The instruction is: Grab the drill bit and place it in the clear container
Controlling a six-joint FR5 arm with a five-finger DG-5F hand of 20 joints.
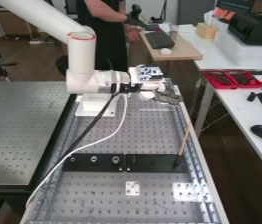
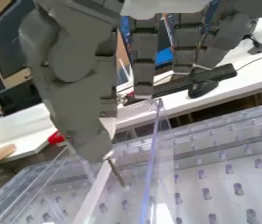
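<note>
The brown floor (image 1: 216,155) shows between the pieces of furniture. The long perforated metal worktop (image 1: 156,134) runs away from the high view, with a second perforated table (image 1: 22,132) along its left and a narrow dark gap between them. Off its right side, a wider strip of floor separates it from the white desk (image 1: 231,111), and farther back stands a wooden-topped desk (image 1: 185,49). The white arm (image 1: 82,55) comes in from the upper left, a pale cable (image 1: 118,131) looping down to the near left edge. Raised rails bound both long sides of the worktop; between the white block and the two dark plates (image 1: 156,165) set across it lies a broad stretch of holes. A wooden-handled brush (image 1: 183,141) leans by the right rail, bristles at the plates. The clear container (image 2: 153,165) stands beneath the hand (image 1: 168,95), its upright walls rising close by. The hand (image 2: 75,95) is narrowed to a pinch on the drill bit (image 2: 118,174), which slants from the thumb tip near a wall; whether its end is inside, I cannot tell
</note>
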